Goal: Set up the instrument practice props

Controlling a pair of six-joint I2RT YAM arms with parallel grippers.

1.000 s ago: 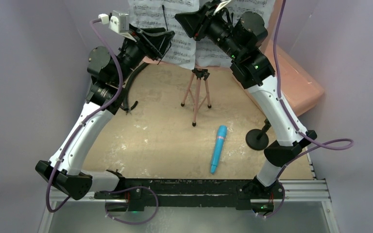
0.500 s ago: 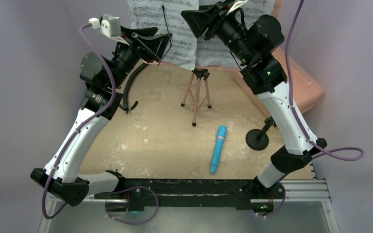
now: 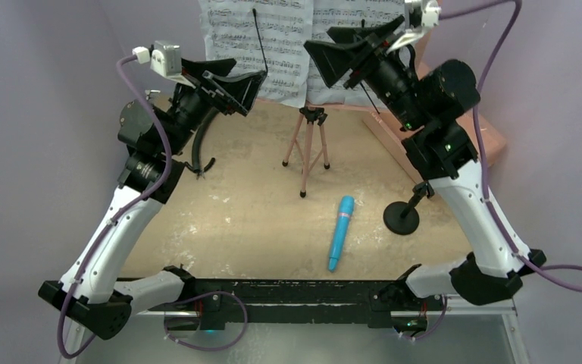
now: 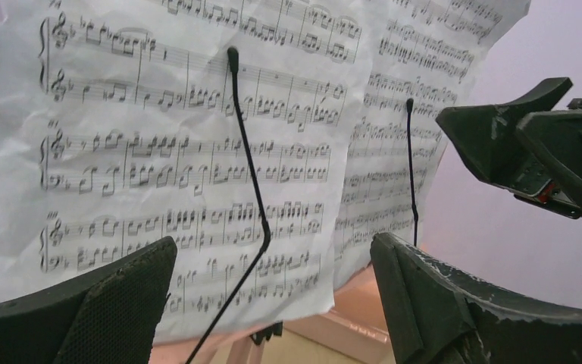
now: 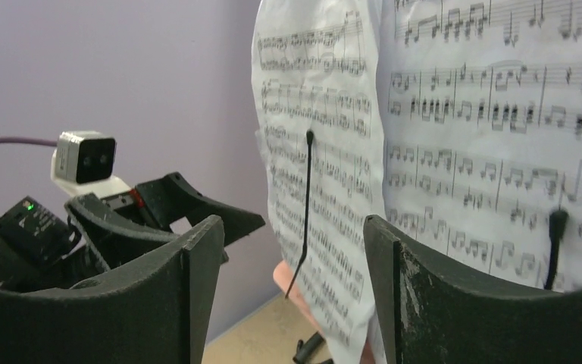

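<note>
1. Overhead view, task items.
   - The pink music stand (image 3: pixel 307 148) is standing on its tripod legs at the far middle of the table (image 3: pixel 250 220).
   - The left page (image 3: pixel 254 38) and right page (image 3: pixel 356 11) are resting upright on it, side by side.
   - The blue microphone (image 3: pixel 340 231) is lying flat near the front. It is apart from the small black mic stand (image 3: pixel 402 218), so that pairing looks not yet done.
   - The left gripper (image 3: pixel 254 91) and right gripper (image 3: pixel 318 38) are hovering just before the pages with jaws spread, gripping nothing.

2. Overhead view, surroundings.
   - A curved black hose (image 3: pixel 201 140) is lying under the left arm.
   - A pink box (image 3: pixel 491 140) is sitting behind the right arm.
   - The right forearm is passing over the mic stand and partly hiding its stem.

3. Left wrist view.
   - The left gripper (image 4: pixel 273 246) is gaping wide and empty.
   - A thin black wire (image 4: pixel 246 174) is pinning the creased left page (image 4: pixel 121 152).

4. Right wrist view.
   - The right gripper (image 5: pixel 294 224) is also standing open and empty.
   - The pages' inner edges are showing loose and curled.

5. Risks, as judged.
   - A finger catching a curled edge could pull a page off or tip the light tripod.
   - A low sweep of the right arm could topple the mic stand.
   - The round microphone could roll if it is nudged off-centre.
</note>
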